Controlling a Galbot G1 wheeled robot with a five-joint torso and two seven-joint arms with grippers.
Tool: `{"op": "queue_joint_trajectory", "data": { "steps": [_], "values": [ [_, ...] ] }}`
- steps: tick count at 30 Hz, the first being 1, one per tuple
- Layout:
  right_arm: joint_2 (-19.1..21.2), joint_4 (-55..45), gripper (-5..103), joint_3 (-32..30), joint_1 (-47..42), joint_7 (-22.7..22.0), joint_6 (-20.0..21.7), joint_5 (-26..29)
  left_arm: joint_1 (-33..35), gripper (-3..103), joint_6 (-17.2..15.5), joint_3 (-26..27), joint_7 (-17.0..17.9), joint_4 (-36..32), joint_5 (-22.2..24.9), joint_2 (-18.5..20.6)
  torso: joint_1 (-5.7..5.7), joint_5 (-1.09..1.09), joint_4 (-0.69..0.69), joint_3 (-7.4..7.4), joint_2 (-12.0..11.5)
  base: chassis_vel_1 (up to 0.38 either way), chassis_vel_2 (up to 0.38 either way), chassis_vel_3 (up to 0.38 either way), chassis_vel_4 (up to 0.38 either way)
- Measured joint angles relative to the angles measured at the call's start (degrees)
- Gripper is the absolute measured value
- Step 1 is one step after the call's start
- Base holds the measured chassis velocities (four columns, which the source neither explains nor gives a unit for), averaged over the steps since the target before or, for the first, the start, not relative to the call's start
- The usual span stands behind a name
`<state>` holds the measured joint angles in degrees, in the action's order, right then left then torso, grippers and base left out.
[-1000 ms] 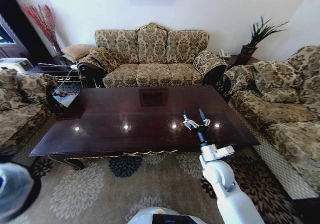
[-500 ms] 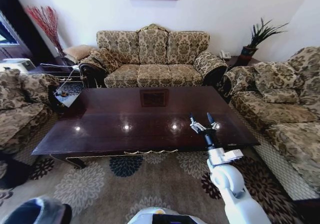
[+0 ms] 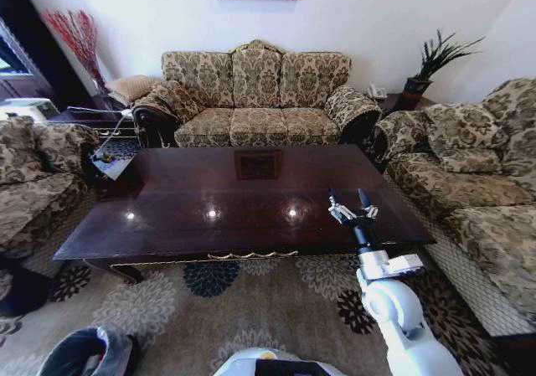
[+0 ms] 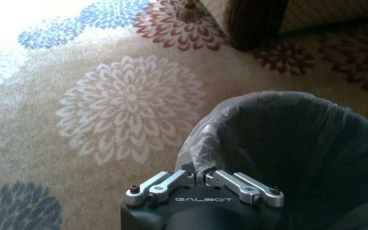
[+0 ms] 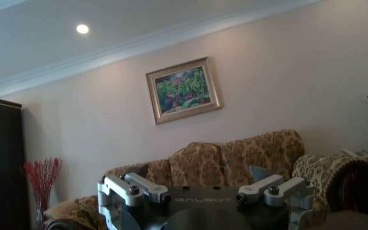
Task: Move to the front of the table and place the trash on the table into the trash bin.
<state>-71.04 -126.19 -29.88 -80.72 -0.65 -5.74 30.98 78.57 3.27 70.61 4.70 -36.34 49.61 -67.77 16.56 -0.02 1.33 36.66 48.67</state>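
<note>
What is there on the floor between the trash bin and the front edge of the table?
In the head view, only bare flower-patterned carpet lies between the trash bin and the table. The left gripper is shut on the bin's bag.

The trash bin (image 3: 88, 355) hangs from the left gripper, left before the table (image 3: 234, 200)

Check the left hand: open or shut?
Shut: in the left wrist view the left hand's fingers meet on the bag rim of the trash bin.
</note>
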Motion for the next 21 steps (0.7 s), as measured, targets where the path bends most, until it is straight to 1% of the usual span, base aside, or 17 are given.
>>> {"op": "queue_joint_trajectory", "data": {
  "steps": [1, 2, 3, 4, 6, 8, 9, 10, 12, 13, 15, 16, 18, 19, 21],
  "values": [
    [0.1, 0.0, 100, -0.2, 0.0, 0.0, 0.0, 0.2, 0.1, 3, -0.6, 0.0, -0.7, 0.2, 0.0, -0.2, 0.0, 0.02, 0.04, 0.0, 0.0, 0.0, 0.0, 0.0, 0.0],
    [0.2, 0.0, 100, -0.4, -0.1, 0.0, -0.1, 0.4, 0.3, 8, -1.2, 0.1, -1.4, 0.1, 0.0, -0.6, 0.0, 0.07, 0.02, 0.0, 0.0, 0.0, 0.0, 0.0, 0.0],
    [0.2, 0.0, 100, -0.5, -0.3, 0.1, -0.1, 0.5, 0.6, 14, -1.5, 0.2, -1.6, 0.1, 0.0, -1.0, 0.0, 0.07, 0.02, 0.0, 0.0, 0.0, 0.0, 0.0, 0.0],
    [0.2, 0.0, 100, -0.5, -0.3, 0.1, -0.1, 0.5, 0.6, 14, -1.5, 0.2, -1.6, 0.1, 0.0, -1.0, 0.0, 0.07, 0.02, 0.0, 0.0, 0.0, 0.0, 0.0, 0.0],
    [0.2, 0.0, 100, -0.6, -0.4, 0.2, -0.3, 0.6, 1.3, 24, -2.3, 0.4, -1.9, -0.2, 0.0, -1.5, 0.0, 0.01, 0.01, 0.0, 0.0, 0.0, 0.0, 0.0, 0.0],
    [0.2, 0.0, 100, -0.7, -0.5, 0.3, -0.3, 0.7, 1.7, 24, -2.7, 0.5, -2.1, -0.7, 0.0, -1.8, 0.0, 0.02, 0.0, 0.0, 0.0, 0.0, 0.0, 0.0, 0.0],
    [0.1, 0.1, 100, -0.7, -0.5, 0.3, -0.4, 0.8, 2.2, 29, -3.2, 0.6, -2.3, -1.2, 0.0, -2.0, 0.0, 0.02, 0.0, 0.0, 0.0, 0.0, 0.0, 0.0, 0.0],
    [0.1, 0.2, 100, -0.7, -0.5, 0.3, -0.5, 1.0, 3.1, 34, -4.1, 0.7, -2.5, -2.2, 0.0, -2.4, 0.0, 0.02, -0.03, 0.0, 0.0, 0.0, 0.0, 0.0, 0.0],
    [0.1, 0.4, 100, -0.7, -0.3, 0.5, -0.5, 1.6, 4.8, 46, -5.3, 1.3, -2.7, -3.6, -0.3, -3.1, 0.0, 0.03, 0.01, 0.0, 0.0, 0.0, 0.0, 0.0, 0.0],
    [0.1, 0.5, 100, -0.7, -0.2, 0.6, -0.6, 1.9, 5.6, 51, -5.4, 1.7, -2.8, -4.4, -0.6, -3.5, 0.0, 0.02, 0.01, 0.0, 0.0, 0.0, 0.0, 0.0, 0.0],
    [0.1, 0.7, 100, -0.8, 0.0, 0.7, -0.7, 2.2, 6.4, 51, -5.4, 2.0, -2.8, -5.1, -0.8, -3.9, 0.0, 0.01, 0.02, 0.0, 0.0, 0.0, 0.0, 0.0, 0.0],
    [0.1, 0.8, 100, -0.8, 0.0, 0.8, -0.7, 2.4, 6.9, 57, -5.2, 2.2, -2.8, -5.6, -1.0, -4.1, 0.0, 0.02, 0.04, 0.0, 0.0, 0.0, 0.0, 0.0, 0.0],
    [0.1, 0.9, 100, -0.8, 0.1, 0.8, -0.8, 2.5, 7.2, 68, -5.1, 2.4, -2.6, -6.0, -1.2, -4.3, 0.0, 0.02, 0.01, 0.0, 0.0, 0.0, 0.0, 0.0, 0.0],
    [0.1, 0.9, 100, -0.8, 0.1, 0.8, -0.8, 2.5, 7.2, 68, -5.1, 2.4, -2.6, -6.0, -1.2, -4.3, 0.0, 0.02, 0.01, 0.0, 0.0, 0.0, 0.0, 0.0, 0.0],
    [0.1, 1.0, 100, -0.8, 0.1, 0.8, -0.8, 2.5, 7.3, 79, -5.1, 2.4, -2.6, -6.1, -1.2, -4.3, 0.0, 0.02, -0.02, 0.0, 0.0, 0.0, 0.0, 0.0, 0.0]
  ]
}}
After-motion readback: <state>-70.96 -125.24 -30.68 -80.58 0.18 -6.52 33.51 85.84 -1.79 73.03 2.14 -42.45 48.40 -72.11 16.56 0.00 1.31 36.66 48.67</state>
